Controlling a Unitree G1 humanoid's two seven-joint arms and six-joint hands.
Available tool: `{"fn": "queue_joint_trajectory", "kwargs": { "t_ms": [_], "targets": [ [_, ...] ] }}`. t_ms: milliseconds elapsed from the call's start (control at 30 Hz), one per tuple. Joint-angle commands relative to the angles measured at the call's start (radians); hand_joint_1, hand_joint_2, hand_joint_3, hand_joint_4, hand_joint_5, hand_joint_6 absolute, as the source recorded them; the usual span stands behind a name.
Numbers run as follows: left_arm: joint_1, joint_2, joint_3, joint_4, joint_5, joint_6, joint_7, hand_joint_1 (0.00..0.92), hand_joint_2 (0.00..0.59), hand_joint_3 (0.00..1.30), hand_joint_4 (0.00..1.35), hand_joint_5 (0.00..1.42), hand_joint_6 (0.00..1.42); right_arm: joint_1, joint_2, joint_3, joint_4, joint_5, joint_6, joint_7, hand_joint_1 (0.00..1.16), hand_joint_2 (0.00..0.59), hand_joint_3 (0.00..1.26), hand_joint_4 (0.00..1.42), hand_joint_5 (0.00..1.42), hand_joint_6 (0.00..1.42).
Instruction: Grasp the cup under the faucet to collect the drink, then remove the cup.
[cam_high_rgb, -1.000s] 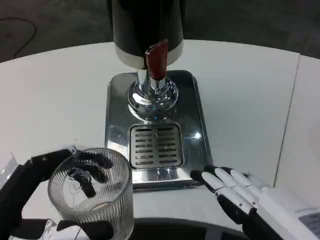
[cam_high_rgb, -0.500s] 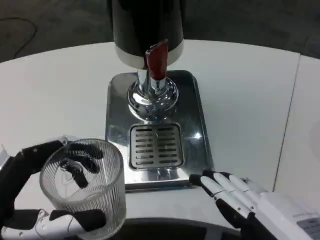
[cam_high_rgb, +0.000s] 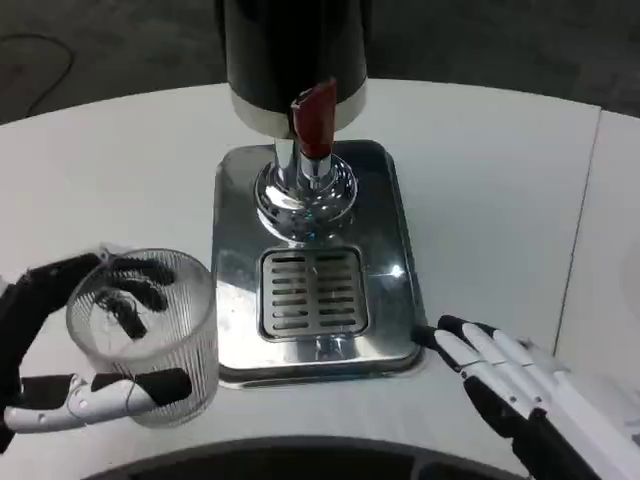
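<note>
A: What takes up most of the scene?
B: A white table (cam_high_rgb: 110, 170), and on it a shiny metal tray (cam_high_rgb: 390, 215) carrying a black drink dispenser (cam_high_rgb: 290, 50). A chrome faucet (cam_high_rgb: 303, 185) with a red lever (cam_high_rgb: 315, 120) hangs at the dispenser's front, above a slotted drain grate (cam_high_rgb: 312, 292).

A: And the cup?
B: The ribbed glass cup (cam_high_rgb: 150, 335) is held upright left of the tray, just beside its near-left corner, well away from the faucet. I can't tell whether it touches the table or how much drink, if any, is in it.

A: Who has it?
B: The left hand (cam_high_rgb: 60, 350) grips it, dark fingers around the far side and a white finger with a black tip across the front.

A: The other hand?
B: The right hand (cam_high_rgb: 510, 375) hovers near the tray's near-right corner, fingers straight and slightly apart, holding nothing.
</note>
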Motion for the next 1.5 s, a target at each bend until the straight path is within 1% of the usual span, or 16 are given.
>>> {"fn": "queue_joint_trajectory", "kwargs": {
  "t_ms": [33, 233, 333, 567, 667, 833, 1100, 1300, 1500],
  "targets": [
    [-0.121, -0.012, -0.042, 0.124, 0.064, -0.059, 0.097, 0.643, 0.015, 0.66, 0.71, 0.81, 0.58, 0.031, 0.011, -0.012, -0.015, 0.031, 0.015, -0.04, 0.43, 0.493, 0.06, 0.0, 0.0, 0.0],
    [-0.21, -0.03, -0.089, 0.226, 0.133, -0.074, 0.196, 0.623, 0.019, 0.66, 0.71, 0.81, 0.57, 0.062, 0.003, -0.039, -0.015, 0.068, 0.011, -0.075, 0.43, 0.493, 0.07, 0.0, 0.0, 0.0],
    [-0.261, -0.04, -0.128, 0.284, 0.173, -0.069, 0.236, 0.62, 0.019, 0.66, 0.71, 0.81, 0.56, 0.077, -0.003, -0.053, -0.015, 0.089, 0.005, -0.087, 0.43, 0.493, 0.07, 0.0, 0.0, 0.0],
    [-0.357, -0.041, -0.203, 0.421, 0.258, -0.08, 0.332, 0.61, 0.023, 0.66, 0.72, 0.81, 0.56, 0.088, -0.011, -0.063, -0.015, 0.113, -0.002, -0.097, 0.43, 0.493, 0.07, 0.0, 0.0, 0.0],
    [-0.415, -0.039, -0.236, 0.528, 0.288, -0.101, 0.38, 0.609, 0.024, 0.66, 0.72, 0.82, 0.56, 0.096, -0.014, -0.065, -0.015, 0.121, -0.007, -0.101, 0.43, 0.493, 0.07, 0.0, 0.0, 0.0],
    [-0.472, -0.03, -0.282, 0.641, 0.328, -0.128, 0.455, 0.558, 0.034, 0.66, 0.73, 0.84, 0.6, 0.12, -0.016, -0.077, -0.015, 0.14, -0.022, -0.112, 0.43, 0.493, 0.07, 0.0, 0.0, 0.0],
    [-0.56, -0.032, -0.352, 0.77, 0.391, -0.144, 0.567, 0.548, 0.032, 0.66, 0.73, 0.84, 0.6, 0.159, -0.033, -0.114, -0.015, 0.183, -0.037, -0.133, 0.43, 0.493, 0.07, 0.0, 0.0, 0.0],
    [-0.65, -0.038, -0.414, 0.88, 0.44, -0.132, 0.646, 0.544, 0.033, 0.66, 0.74, 0.85, 0.6, 0.19, -0.042, -0.131, -0.015, 0.208, -0.05, -0.144, 0.43, 0.493, 0.08, 0.0, 0.0, 0.0],
    [-0.714, -0.048, -0.471, 0.956, 0.466, -0.126, 0.694, 0.536, 0.037, 0.68, 0.74, 0.86, 0.61, 0.206, -0.054, -0.149, -0.015, 0.228, -0.05, -0.157, 0.43, 0.493, 0.08, 0.0, 0.0, 0.0]
  ]
}}
